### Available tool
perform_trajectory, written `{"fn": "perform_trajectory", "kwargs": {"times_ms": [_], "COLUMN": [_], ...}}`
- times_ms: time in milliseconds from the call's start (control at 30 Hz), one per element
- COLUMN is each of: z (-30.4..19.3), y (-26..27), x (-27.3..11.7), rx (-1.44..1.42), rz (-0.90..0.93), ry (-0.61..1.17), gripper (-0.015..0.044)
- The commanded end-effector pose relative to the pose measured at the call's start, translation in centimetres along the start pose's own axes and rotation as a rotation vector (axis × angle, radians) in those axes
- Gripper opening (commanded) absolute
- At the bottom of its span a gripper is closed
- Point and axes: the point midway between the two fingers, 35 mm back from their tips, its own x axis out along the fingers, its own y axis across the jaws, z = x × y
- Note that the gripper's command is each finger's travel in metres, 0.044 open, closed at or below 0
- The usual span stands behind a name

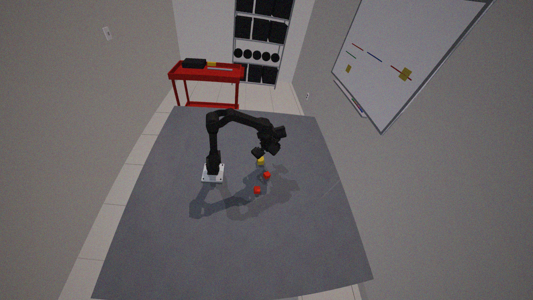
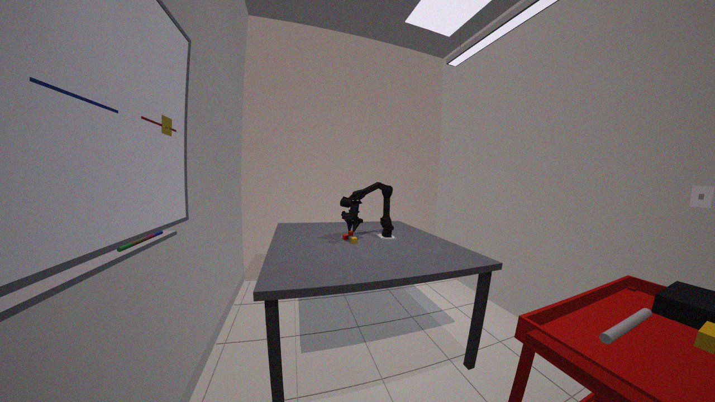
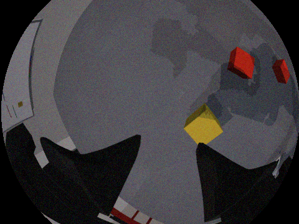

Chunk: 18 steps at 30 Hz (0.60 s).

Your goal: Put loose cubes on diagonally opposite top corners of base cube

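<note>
The yellow base cube (image 1: 260, 161) (image 2: 353, 240) (image 3: 203, 130) stands on the grey table, partly overlapped by a finger in the top view. One red cube (image 1: 266, 175) (image 2: 344, 237) (image 3: 243, 63) lies on the table near it. The other red cube (image 1: 257, 190) (image 2: 349, 233) (image 3: 281, 71) lies farther from the yellow cube, at the right edge of the wrist view. Nothing is on top of the yellow cube. My gripper (image 1: 265, 152) (image 2: 352, 231) (image 3: 169, 144) is open and empty, pointing down above the table close to the yellow cube. In the wrist view, the right fingertip touches the yellow cube's outline.
The arm's white base plate (image 1: 205, 178) (image 2: 387, 237) is on the table (image 1: 230, 253) (image 2: 400, 259). A red cart (image 1: 208, 77) (image 2: 575, 344) stands beyond the table edge, with a black box and a grey rod on it. A whiteboard hangs on the wall.
</note>
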Motion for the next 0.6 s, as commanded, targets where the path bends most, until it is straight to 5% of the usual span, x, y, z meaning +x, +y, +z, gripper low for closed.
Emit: {"fn": "perform_trajectory", "kwargs": {"times_ms": [0, 567], "z": [2.8, 12.1], "y": [-1.6, -14.4], "x": [-1.3, -8.6], "rx": [0.103, 0.637], "rz": [-0.032, -0.229], "ry": [-0.042, -0.173], "gripper": [0.0265, 0.0265]}}
